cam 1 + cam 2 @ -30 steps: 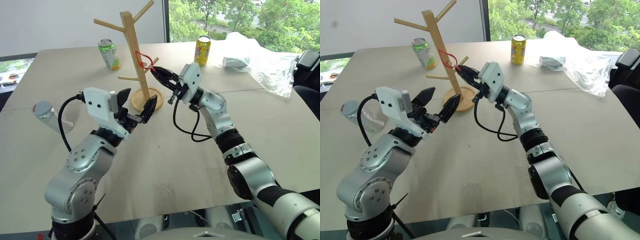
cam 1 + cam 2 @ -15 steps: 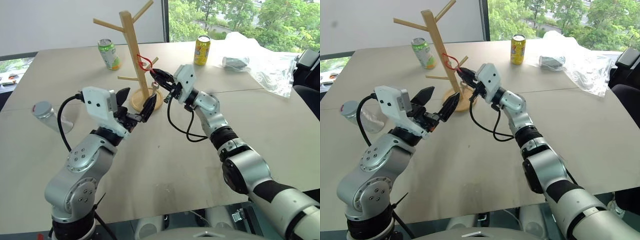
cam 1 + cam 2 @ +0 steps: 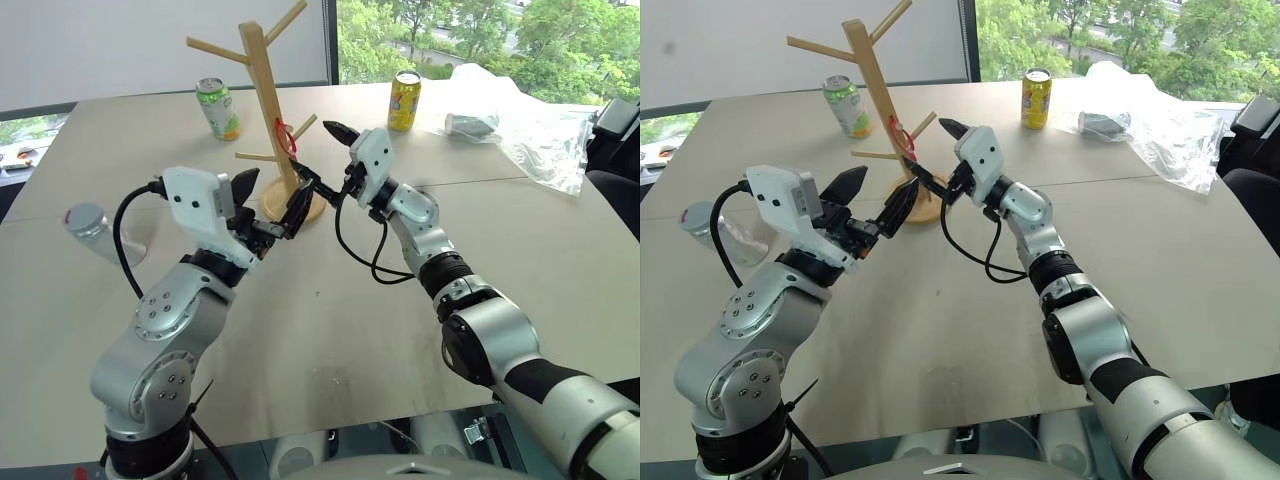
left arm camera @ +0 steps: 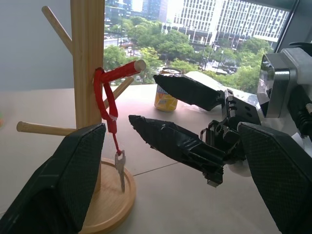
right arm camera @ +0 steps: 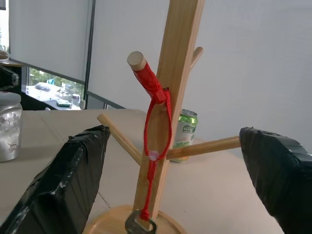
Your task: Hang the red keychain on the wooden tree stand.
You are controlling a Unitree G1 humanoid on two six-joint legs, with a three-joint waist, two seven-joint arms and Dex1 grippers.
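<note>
The wooden tree stand (image 3: 268, 95) rises from its round base at the table's middle back. The red keychain (image 3: 284, 137) hangs from one of its angled pegs, close to the pole. In the wrist views the red loop (image 5: 157, 109) sits over the peg and the small key (image 4: 120, 166) dangles above the base. My right gripper (image 3: 318, 153) is open just right of the stand, its fingers above and below the keychain's height and off it. Nearer to me, my left gripper (image 3: 280, 193) is open in front of the base, holding nothing.
A green can (image 3: 218, 107) stands behind the stand to the left, a yellow can (image 3: 404, 100) behind to the right. A clear plastic jar (image 3: 93, 230) stands at the table's left. Crumpled clear plastic (image 3: 525, 115) covers the back right corner.
My right gripper has opened and let go of the red keychain, which now hangs on the peg by itself. The left arm has stayed still.
</note>
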